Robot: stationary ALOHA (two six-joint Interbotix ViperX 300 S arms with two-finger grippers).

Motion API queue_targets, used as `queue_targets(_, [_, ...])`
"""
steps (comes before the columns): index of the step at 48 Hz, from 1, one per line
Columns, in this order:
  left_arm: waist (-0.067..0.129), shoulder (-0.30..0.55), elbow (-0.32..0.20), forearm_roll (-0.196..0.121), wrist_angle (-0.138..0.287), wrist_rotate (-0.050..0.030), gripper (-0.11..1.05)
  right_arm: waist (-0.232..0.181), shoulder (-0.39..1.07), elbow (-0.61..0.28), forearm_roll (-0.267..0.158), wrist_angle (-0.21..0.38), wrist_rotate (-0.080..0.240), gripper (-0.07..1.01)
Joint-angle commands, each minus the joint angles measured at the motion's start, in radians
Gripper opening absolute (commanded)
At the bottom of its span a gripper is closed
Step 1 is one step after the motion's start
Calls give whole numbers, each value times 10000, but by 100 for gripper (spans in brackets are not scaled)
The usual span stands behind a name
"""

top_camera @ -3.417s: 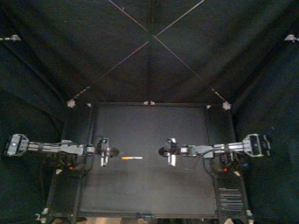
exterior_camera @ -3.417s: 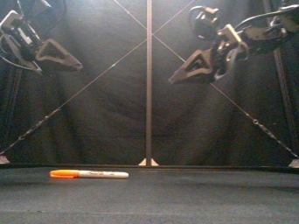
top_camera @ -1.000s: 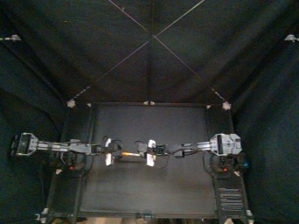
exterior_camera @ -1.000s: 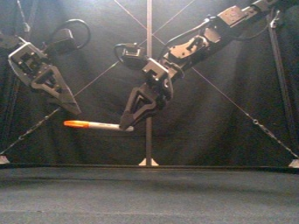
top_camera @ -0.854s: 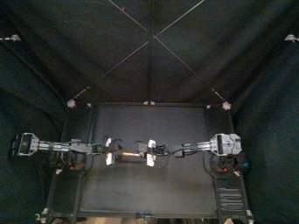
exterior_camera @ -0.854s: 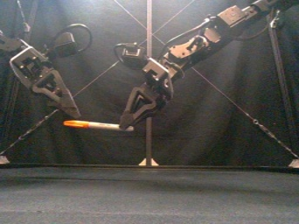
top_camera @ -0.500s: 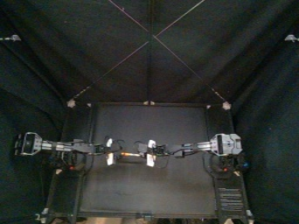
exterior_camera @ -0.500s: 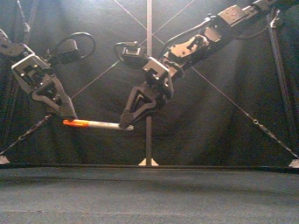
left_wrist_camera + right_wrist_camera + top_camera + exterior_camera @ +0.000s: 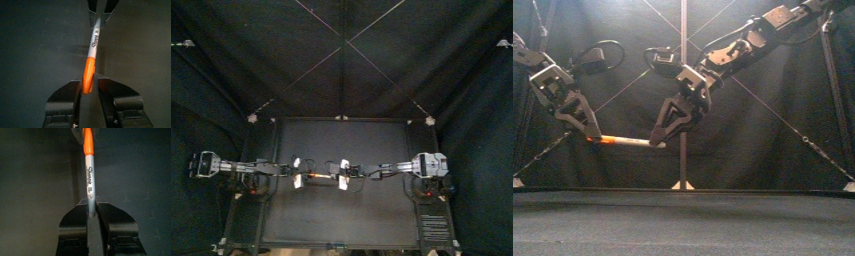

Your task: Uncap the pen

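The left pincer (image 9: pixel 87 84) is clamped narrow on the pen's orange cap (image 9: pixel 87 75), with both jaws pressed against its sides. The right pincer (image 9: pixel 91 207) is closed just as tightly on the pale barrel (image 9: pixel 89 178), near its back end. Seen from the front, the pen (image 9: pixel 628 143) hangs almost level in the air, left of centre in the frame and well above the tabletop (image 9: pixel 714 215). Its cap end points to the left and sits a touch higher than the other end. The cap meets the barrel with no gap showing. The left arm comes down from the upper left edge of the frame. The right arm slants in from the upper right corner and reaches past the middle. The two pincers face each other along the pen. From above, they meet a little left of centre, over the middle strip of the tabletop.
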Motion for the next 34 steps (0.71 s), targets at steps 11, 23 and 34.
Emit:
queue_targets(11, [61, -31, -245, 15, 61, -31, 48, 15, -844, 77, 0, -77, 0, 43])
queue_targets(23, [107, -230, -169, 46, 690, -31, 48, -15, -1319, 614, 0, -123, 61, 43])
queue_targets(34, [107, -644, -61, 15, 859, -46, 48, -31, -1442, 936, 46, -184, 77, 43])
